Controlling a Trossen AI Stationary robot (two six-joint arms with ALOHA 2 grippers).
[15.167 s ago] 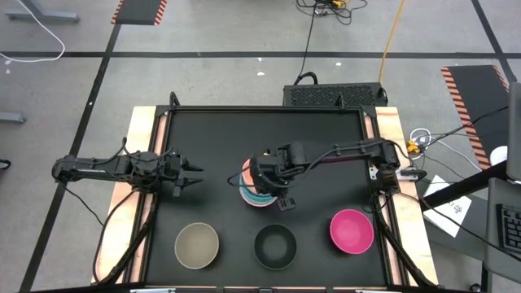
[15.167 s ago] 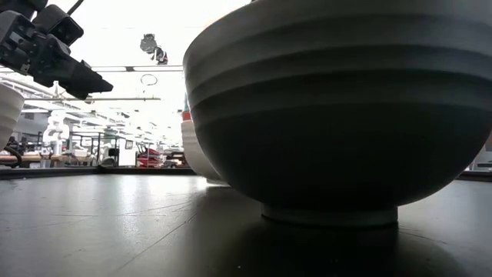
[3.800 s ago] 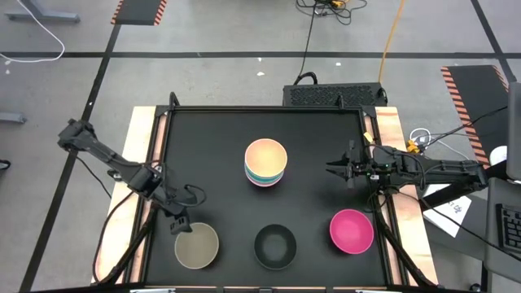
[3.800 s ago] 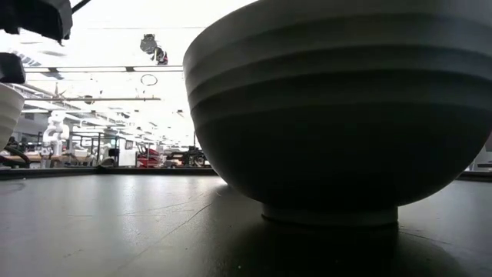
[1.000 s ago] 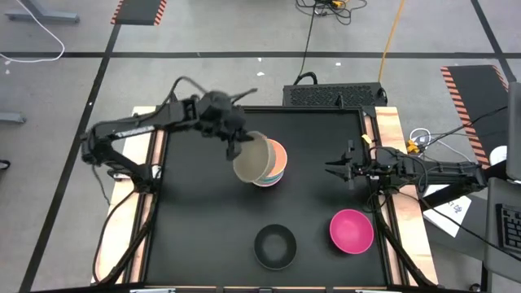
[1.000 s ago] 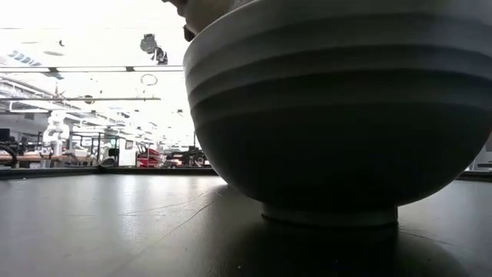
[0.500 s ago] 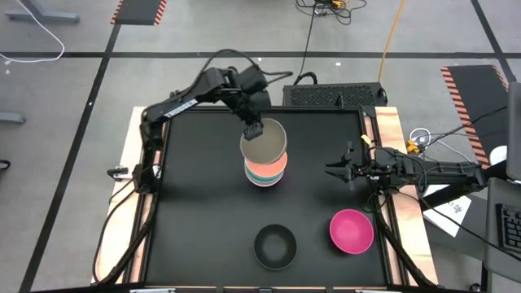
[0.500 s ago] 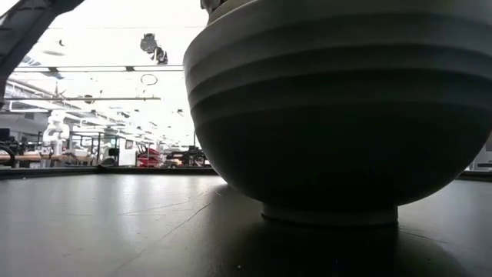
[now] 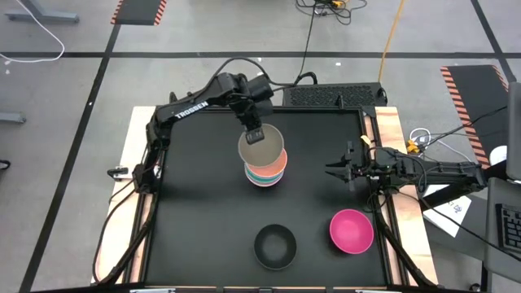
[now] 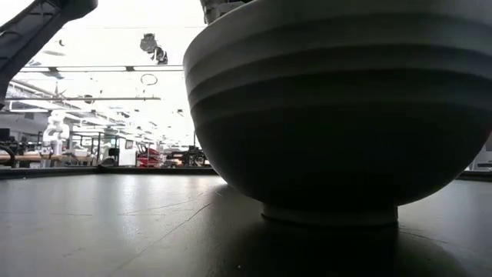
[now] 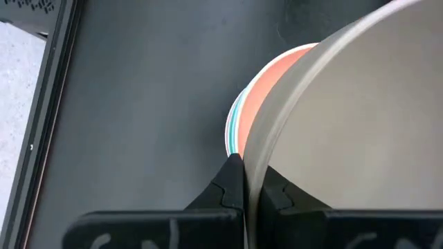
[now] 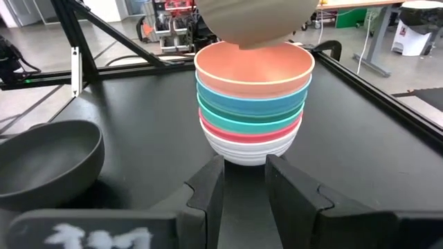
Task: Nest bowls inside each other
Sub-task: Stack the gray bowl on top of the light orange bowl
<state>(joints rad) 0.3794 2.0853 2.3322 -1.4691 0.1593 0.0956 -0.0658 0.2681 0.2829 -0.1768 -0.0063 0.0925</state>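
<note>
**Tan bowl held just above the stack, offset to the far-left**

The tan bowl (image 9: 261, 145) is pinched by its rim in the left gripper (image 9: 254, 133), one finger inside the wall and one outside, as seen at the fingertips (image 11: 232, 181) in the left wrist view. The bowl is carried mouth-up, above the stack (image 12: 253, 104), and a gap between its base and the top rim is visible in the right wrist view. In the high view it is seen overlapping the stack but shifted slightly toward the far-left, with the orange rim (image 9: 279, 168) exposed on the near-right side. The coming move is judged to turn on that offset: the bowl needs to be centred toward the near-right, then lowered.

The stack is located mid-table, a little toward the far side. Six bowls are countable in it from the side: orange on top, then blue, green, turquoise, red-pink, white at the base. Any bowl nested deeper cannot be told.

Count of loose bowls: one black bowl (image 9: 274, 246) at the near centre, one magenta bowl (image 9: 352, 230) at the near right. Total visible: nine.

The left arm is the nearer one, directly over the stack. The right gripper (image 9: 336, 171) is parked at the right table edge (image 9: 381, 146), pointed at the stack, fingers parted and holding nothing.
</note>
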